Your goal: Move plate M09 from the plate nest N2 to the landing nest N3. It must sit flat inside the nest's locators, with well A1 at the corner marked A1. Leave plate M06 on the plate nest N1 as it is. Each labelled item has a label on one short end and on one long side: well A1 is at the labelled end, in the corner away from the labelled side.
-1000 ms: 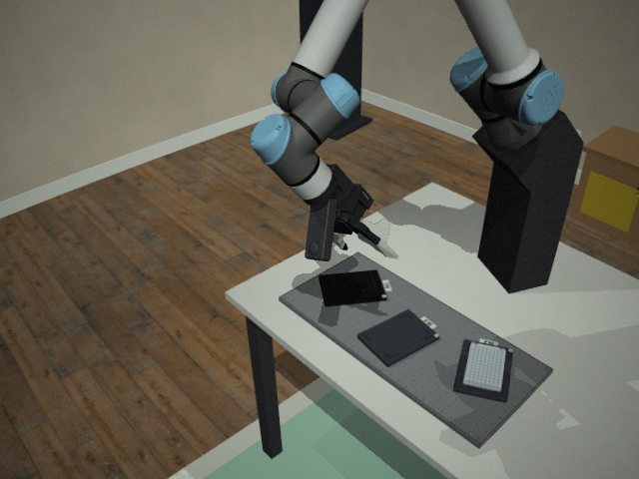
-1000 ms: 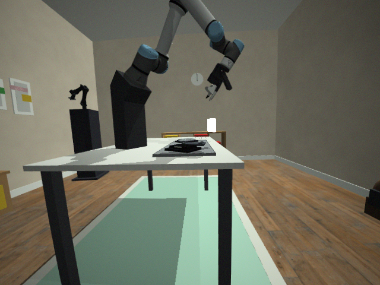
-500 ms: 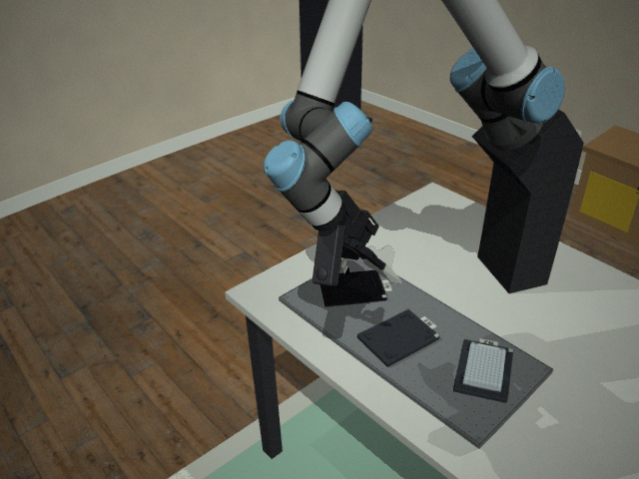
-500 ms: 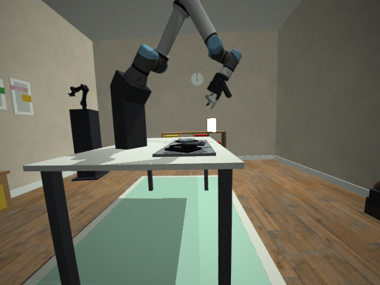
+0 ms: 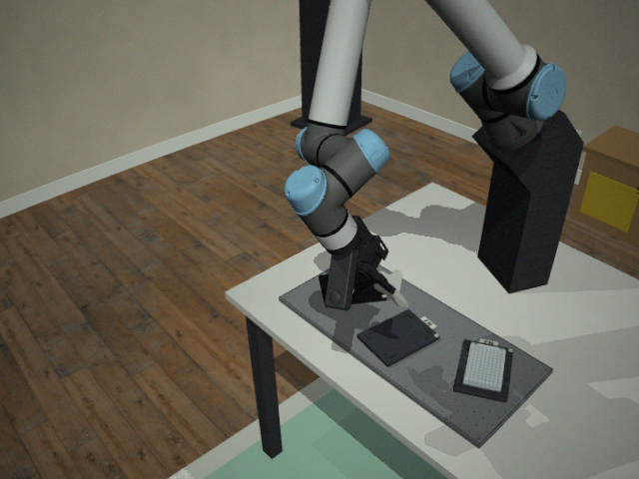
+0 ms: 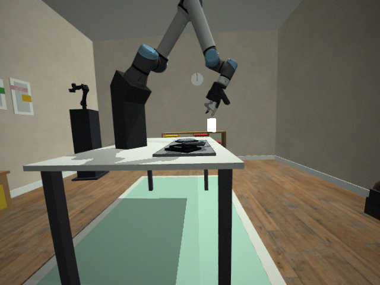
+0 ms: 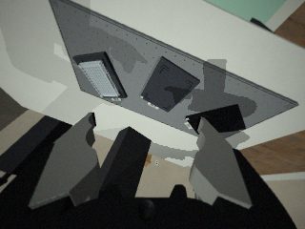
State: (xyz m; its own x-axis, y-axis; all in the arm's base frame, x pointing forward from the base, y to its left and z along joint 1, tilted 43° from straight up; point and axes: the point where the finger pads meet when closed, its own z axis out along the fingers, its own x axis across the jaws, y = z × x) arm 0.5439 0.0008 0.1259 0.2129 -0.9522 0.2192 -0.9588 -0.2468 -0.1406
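A grey baseplate (image 5: 438, 378) (image 7: 238, 81) (image 6: 208, 154) on the white table (image 5: 567, 319) carries three nests in a row. A clear white well plate (image 5: 483, 366) (image 7: 97, 78) sits in the right nest (image 5: 458, 382). The middle nest (image 5: 397, 337) (image 7: 169, 83) is dark and empty, with corner locators showing. A black plate (image 7: 221, 116) lies on the left nest; in the top view my gripper mostly hides it. I cannot read the labels. My gripper (image 5: 387, 289) (image 6: 211, 107) (image 7: 148, 115) is open and empty, tilted, hanging above the left end of the baseplate.
The arm's dark pedestal (image 5: 526, 206) (image 6: 129, 113) stands on the table behind the baseplate. A cardboard box (image 5: 614, 180) stands on the floor at the far right. The table's left edge lies just beyond the black plate.
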